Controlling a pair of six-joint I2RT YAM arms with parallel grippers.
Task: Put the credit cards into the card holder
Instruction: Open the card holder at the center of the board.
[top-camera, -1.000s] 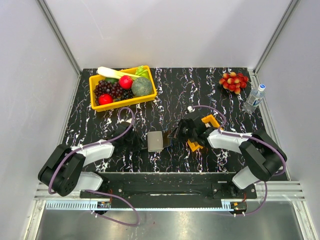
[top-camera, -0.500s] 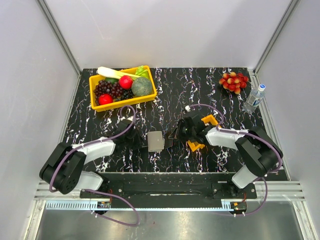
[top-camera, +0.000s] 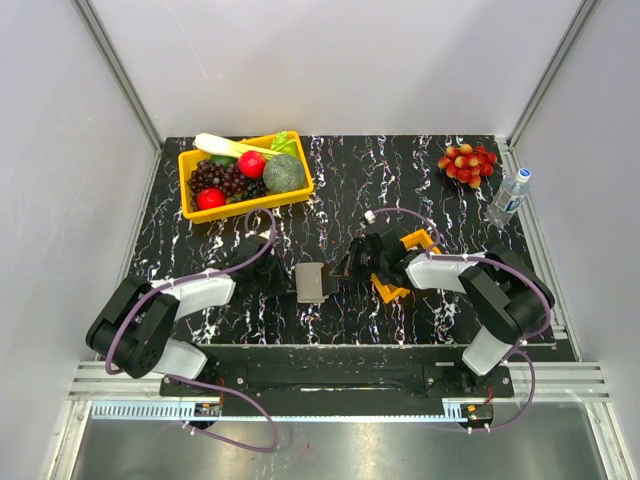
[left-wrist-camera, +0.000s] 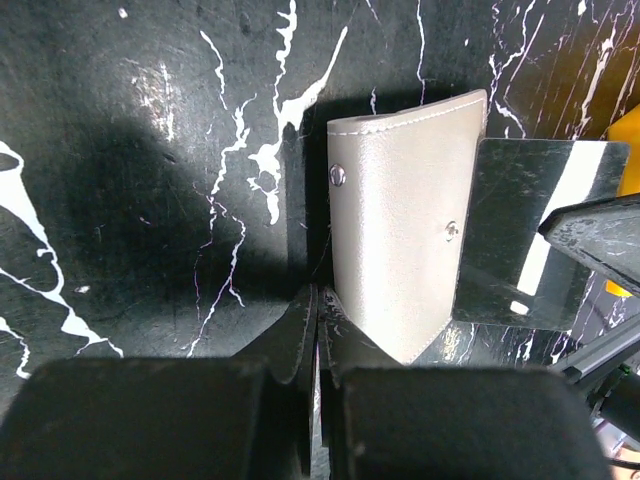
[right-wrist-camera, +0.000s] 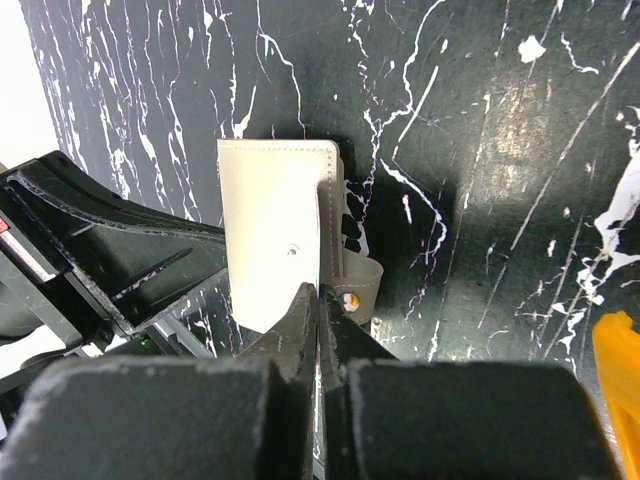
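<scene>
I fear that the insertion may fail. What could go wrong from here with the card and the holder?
1. The silvery card, clamped in the right gripper, meets the card holder at its outer edge. No open pocket shows, so it may slide past rather than in.
2. The left gripper is shut at one corner of the card holder only, so a push from the card might swivel it.
</scene>
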